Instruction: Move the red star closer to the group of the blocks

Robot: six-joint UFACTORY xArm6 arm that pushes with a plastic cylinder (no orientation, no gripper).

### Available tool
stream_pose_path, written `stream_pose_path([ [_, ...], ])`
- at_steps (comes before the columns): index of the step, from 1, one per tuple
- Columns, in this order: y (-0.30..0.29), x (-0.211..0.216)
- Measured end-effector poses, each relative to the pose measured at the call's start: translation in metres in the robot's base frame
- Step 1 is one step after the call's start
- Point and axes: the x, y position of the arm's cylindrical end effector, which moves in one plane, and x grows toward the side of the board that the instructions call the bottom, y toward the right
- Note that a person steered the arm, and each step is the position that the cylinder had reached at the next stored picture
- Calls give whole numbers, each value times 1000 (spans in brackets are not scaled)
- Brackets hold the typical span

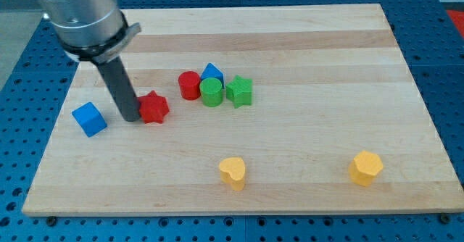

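The red star (pixel 154 108) lies on the wooden board (pixel 304 148), left of centre. My tip (pixel 131 117) stands right at the star's left side, touching or nearly touching it. To the star's upper right is a tight group: a red cylinder (pixel 189 85), a blue block (pixel 212 72) behind, a green cylinder (pixel 212 93) and a green star (pixel 239 91). A gap of about a third of a block's width separates the red star from the red cylinder.
A blue cube (pixel 89 119) lies left of my tip. A yellow heart (pixel 233 172) sits near the view's bottom centre and a yellow hexagon (pixel 365 167) at the bottom right. The arm's grey body (pixel 83 17) fills the top left.
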Motion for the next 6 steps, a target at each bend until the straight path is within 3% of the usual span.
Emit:
stream_pose_path([
  [2,22,16],
  [6,32,2],
])
